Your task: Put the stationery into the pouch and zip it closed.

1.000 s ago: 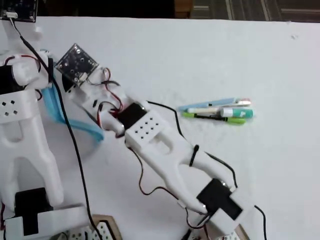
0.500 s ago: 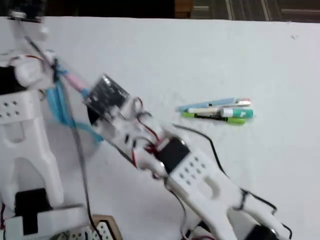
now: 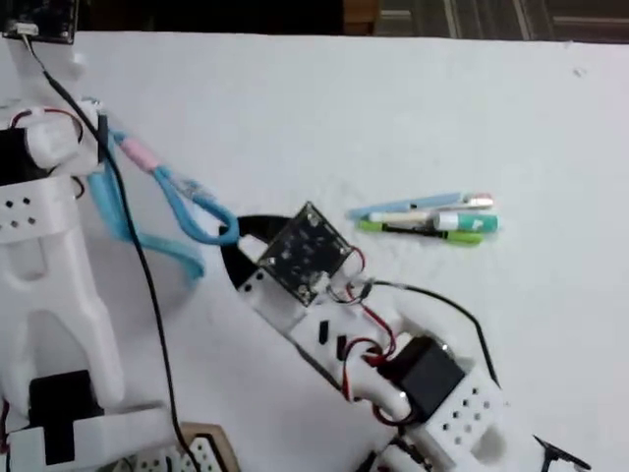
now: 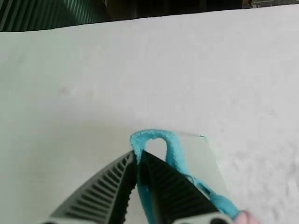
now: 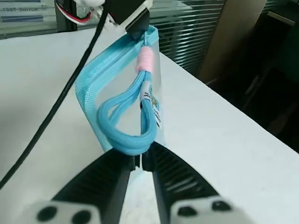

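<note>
the left gripper point(image 4: 137, 156) is clenched on the turquoise trim at one end of the pouch point(image 5: 117, 79), holding it raised off the table point(image 3: 393, 108) at the left side of the high view. the right gripper point(image 5: 140, 158) has its jaws shut just short of the blue strap point(image 5: 126, 135), a loop that hangs from a pink tab point(image 5: 145, 60) at the pouch's zipper line. in the high view the strap runs slack from the pouch down to the right gripper near the middle of the table.

this arrangement looks deliberate: one arm seems to anchor the pouch so that a pull on the strap runs the slider along the zipper instead of dragging the whole bag. since the pens point(image 3: 428, 216) lie in a small bundle on the table, well apart from the pouch and to the right of both arms, the pull is more likely meant to open the mouth than to close it. how far the zipper stands open cannot be told.

the table is a plain white, slightly grainy surface. a black cable point(image 3: 138, 265) trails across the left arm. beyond the table's far edge the room is dark, with slatted blinds point(image 5: 187, 23) and a dark panel beside them.
</note>
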Controlling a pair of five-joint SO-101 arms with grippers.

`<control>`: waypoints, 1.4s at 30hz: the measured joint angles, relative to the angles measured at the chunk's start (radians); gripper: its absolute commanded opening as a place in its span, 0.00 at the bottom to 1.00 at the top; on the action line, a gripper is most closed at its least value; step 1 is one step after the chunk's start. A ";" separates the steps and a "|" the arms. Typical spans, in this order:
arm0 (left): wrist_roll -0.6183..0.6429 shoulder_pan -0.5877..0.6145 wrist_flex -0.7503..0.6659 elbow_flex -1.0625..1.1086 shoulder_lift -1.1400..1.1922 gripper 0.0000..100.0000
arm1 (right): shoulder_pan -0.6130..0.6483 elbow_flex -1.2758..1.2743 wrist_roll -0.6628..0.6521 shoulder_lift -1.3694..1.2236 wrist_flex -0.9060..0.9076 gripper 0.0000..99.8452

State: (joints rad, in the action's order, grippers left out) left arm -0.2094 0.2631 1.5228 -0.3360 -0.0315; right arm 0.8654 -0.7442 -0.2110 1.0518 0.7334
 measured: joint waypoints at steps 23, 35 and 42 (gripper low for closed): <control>0.000 0.000 0.000 0.000 0.000 0.02 | 0.080 0.000 0.000 -0.015 0.189 0.30; 0.000 0.000 0.000 0.000 0.000 0.02 | 0.077 0.000 0.040 -0.302 -0.170 0.30; 0.000 0.000 0.000 0.000 0.000 0.02 | -0.008 0.009 -0.025 -0.505 -0.321 0.30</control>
State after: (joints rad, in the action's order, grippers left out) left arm -0.2094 0.2631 1.5228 -0.3360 -0.0315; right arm 0.8577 -0.7350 -0.2355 0.5470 0.4127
